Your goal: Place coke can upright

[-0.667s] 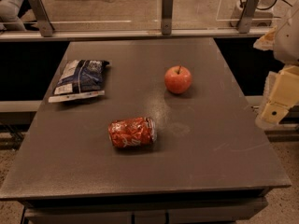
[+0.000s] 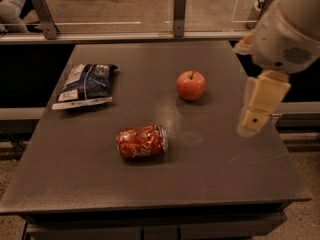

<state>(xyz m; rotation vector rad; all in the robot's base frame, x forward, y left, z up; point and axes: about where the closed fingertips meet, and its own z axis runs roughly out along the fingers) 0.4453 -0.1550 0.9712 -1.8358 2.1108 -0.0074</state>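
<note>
The coke can (image 2: 141,141) is red with white lettering and lies on its side on the dark table (image 2: 100,194), front of centre, its silver top pointing right. My gripper (image 2: 256,108) hangs over the table's right edge on a cream arm, well to the right of the can and above it, holding nothing that I can see.
A red apple (image 2: 191,85) with a stem stands behind and to the right of the can. A blue chip bag (image 2: 86,84) lies at the back left. A rail with metal posts (image 2: 180,11) runs along the far edge.
The arm and gripper have moved left, from beyond the table's right side to over its right edge. The can, apple and bag have not moved.
</note>
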